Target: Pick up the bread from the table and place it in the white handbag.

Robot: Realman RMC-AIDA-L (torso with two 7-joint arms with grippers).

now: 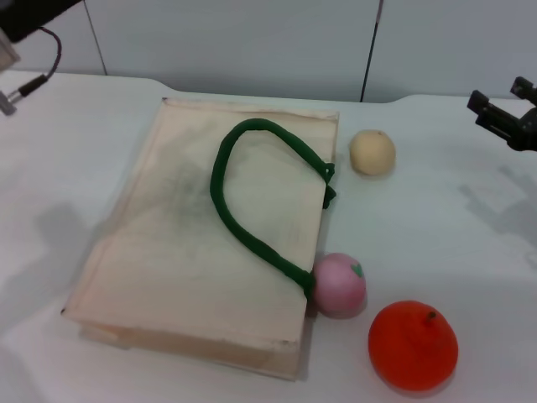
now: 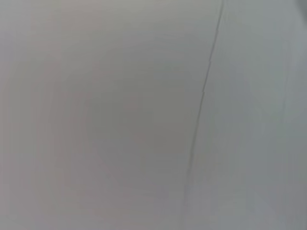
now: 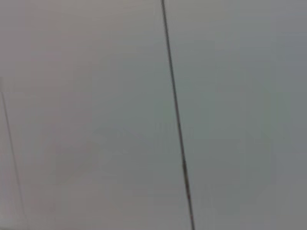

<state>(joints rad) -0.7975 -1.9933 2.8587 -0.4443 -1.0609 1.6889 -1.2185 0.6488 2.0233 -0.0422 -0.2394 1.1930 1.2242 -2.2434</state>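
Observation:
The white handbag lies flat on the table in the head view, with its dark green rope handle looped across its top. The bread shows in the head view. Part of my left arm is at the far left corner, high above the table and away from the bag. My right gripper hangs at the right edge, above the table and well right of the bag. Both wrist views show only a plain grey wall with a thin seam.
The round beige bread sits just right of the bag's far corner. A pink toy fruit touches the bag's right side near the front. An orange sphere sits in front of it to the right.

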